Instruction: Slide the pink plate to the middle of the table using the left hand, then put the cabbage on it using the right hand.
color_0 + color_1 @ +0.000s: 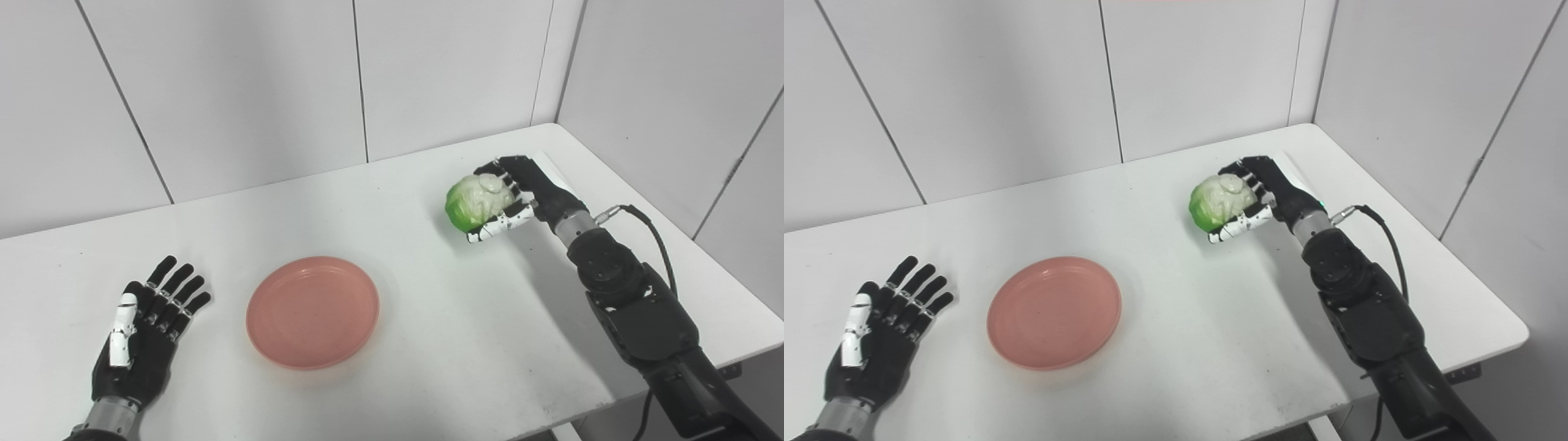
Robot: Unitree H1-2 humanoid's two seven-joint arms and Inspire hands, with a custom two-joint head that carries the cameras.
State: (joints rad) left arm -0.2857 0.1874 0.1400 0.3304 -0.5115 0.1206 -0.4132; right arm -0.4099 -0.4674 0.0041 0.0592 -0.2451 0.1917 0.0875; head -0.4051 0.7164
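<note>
While clamped around the cabbage (479, 201) at far right of the table (429, 343), right hand (520, 193) well apart from the pink plate (312, 312) near the middle; left hand (144, 331) flat at near left, fingers spread, holding nothing.

Pink plate (312, 312) empty, upright, mid-table; green-white cabbage (479, 202) far right, well apart

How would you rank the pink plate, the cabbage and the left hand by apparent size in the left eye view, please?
1. Pink plate, clearly the largest.
2. Left hand, open and flat on the table; it sits nearer the camera, which may inflate it.
3. Cabbage, smallest, farther away and partly hidden by the right hand gripping it.
</note>
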